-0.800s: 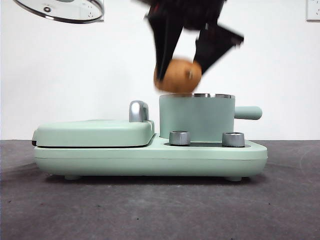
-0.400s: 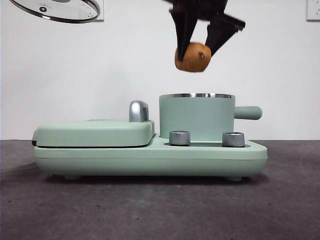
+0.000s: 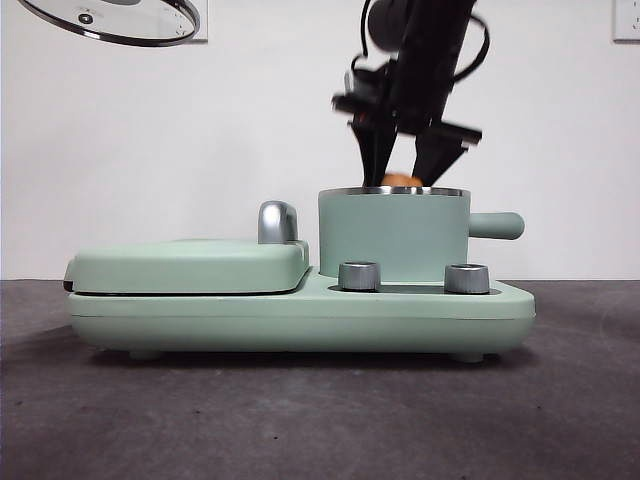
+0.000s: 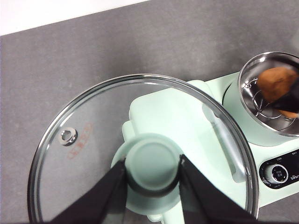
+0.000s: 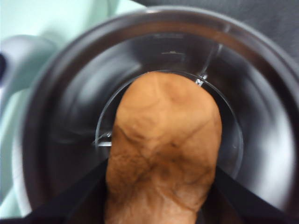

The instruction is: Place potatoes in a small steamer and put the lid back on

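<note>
Gripping potato [image 3: 403,181], right gripper [image 3: 404,172] sits upper centre of the front view, at the small steamer [image 3: 393,235] rim. Left gripper [image 4: 152,173] clamps lid [image 3: 115,20] knob, upper left.

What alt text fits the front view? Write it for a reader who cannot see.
The right gripper lowers the potato into the small steamer, only its top showing above the steel rim. The lid hangs at the upper left corner.
</note>
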